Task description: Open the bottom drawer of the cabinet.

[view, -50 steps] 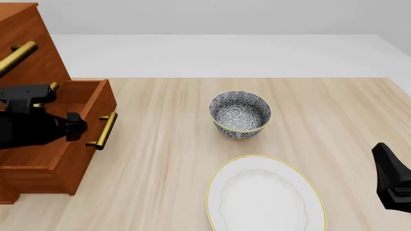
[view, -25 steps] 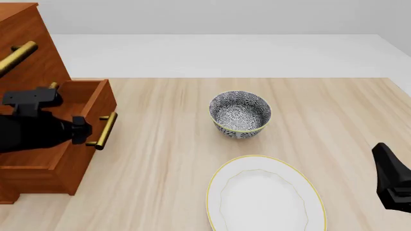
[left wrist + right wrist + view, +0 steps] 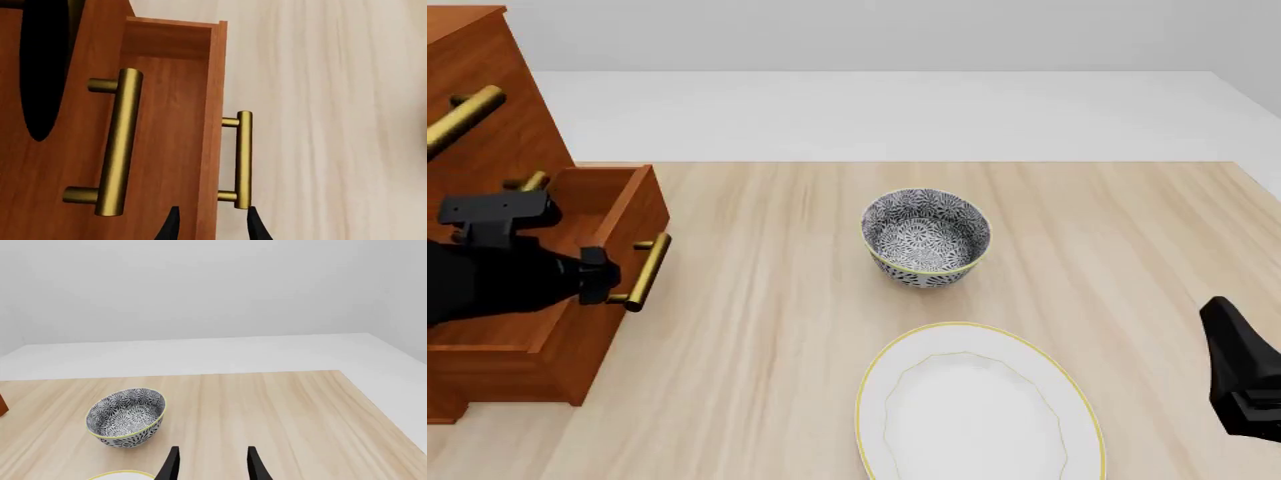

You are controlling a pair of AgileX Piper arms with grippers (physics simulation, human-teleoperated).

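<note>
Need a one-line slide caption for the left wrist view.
Left hand open just short of the brass handle on the pulled-out bottom drawer.

A light wooden table (image 3: 774, 400) is being shown under plain, even lighting. A patterned bowl (image 3: 926, 238) in black and white with a yellow rim is sitting upright near the table's middle. At 6 o'clock from the bowl, near the table's front edge, a white oval plate (image 3: 977, 410) with a yellow rim is lying flat, apart from the bowl.
</note>
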